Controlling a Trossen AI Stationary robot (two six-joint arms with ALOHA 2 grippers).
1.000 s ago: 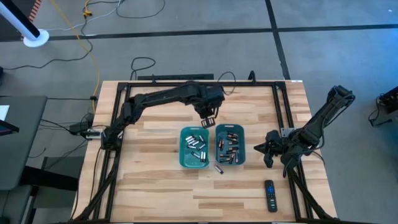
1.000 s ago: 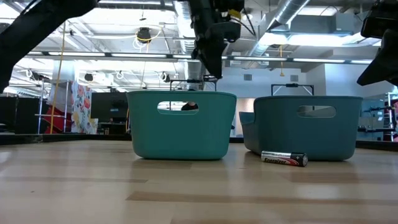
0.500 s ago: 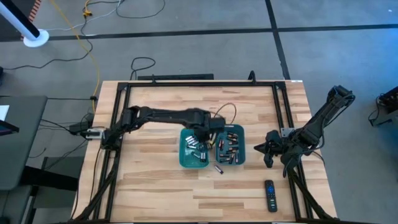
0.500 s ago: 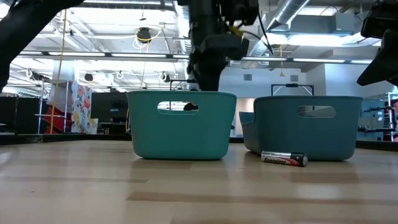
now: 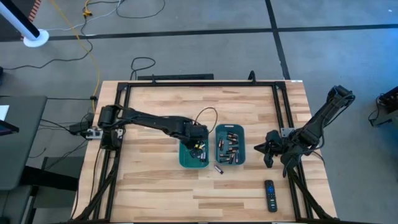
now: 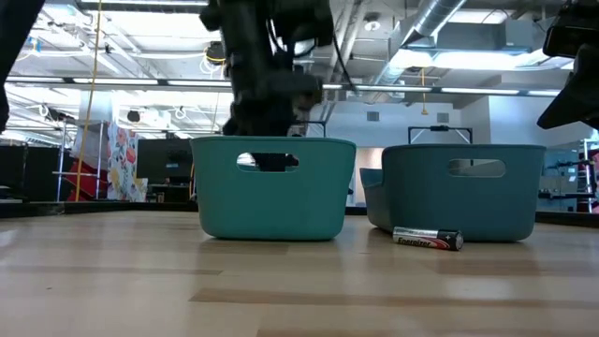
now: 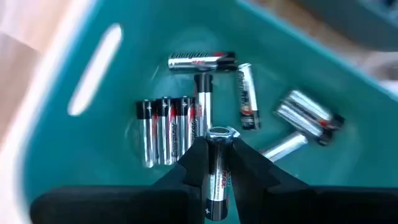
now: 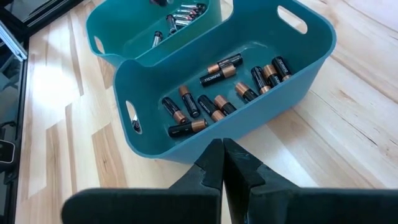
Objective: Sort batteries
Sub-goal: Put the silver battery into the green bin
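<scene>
now the left gripper (image 7: 214,180) hangs inside the left bin (image 5: 184,160), fingers clamped on a silver battery (image 7: 216,167); released tilted, it may bounce out. right gripper (image 8: 222,163) waits, fingers together.

Two teal plastic bins sit side by side near the middle of the pale wooden counter (image 5: 155,168): the left bin (image 5: 184,160) holds silvery-white batteries (image 7: 168,127), the right bin (image 5: 242,144) dark copper-ended batteries (image 8: 211,93). One loose silver battery (image 5: 219,168) lies just before them; a black rectangular remote control (image 5: 270,195) lies toward the front right corner.
</scene>
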